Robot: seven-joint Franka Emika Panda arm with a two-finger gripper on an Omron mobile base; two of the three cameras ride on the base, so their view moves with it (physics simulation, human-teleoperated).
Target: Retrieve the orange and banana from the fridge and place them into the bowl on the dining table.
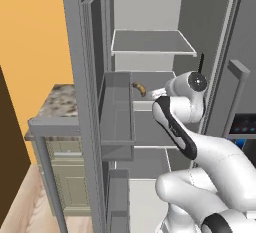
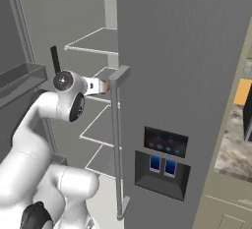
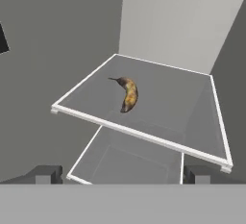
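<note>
One banana (image 3: 129,94) is lying alone on a fridge (image 1: 150,42) shelf (image 3: 192,117), nearer its left edge than its right, no orange showing beside it. It is probably light, soft-skinned and easily bruised, so pinching across the thick middle of the curve is looking safest. The gripper (image 3: 122,174) is hanging short of the shelf's front edge with jaws spread wide, gripping nothing.

No text, brand, number or sign can be read in these pictures. The dispenser panel (image 2: 165,142) on the closed door of the fridge (image 2: 187,75) carries a row of small blue lights and two blue squares below them — these are plain shapes, without letters or digits.
</note>
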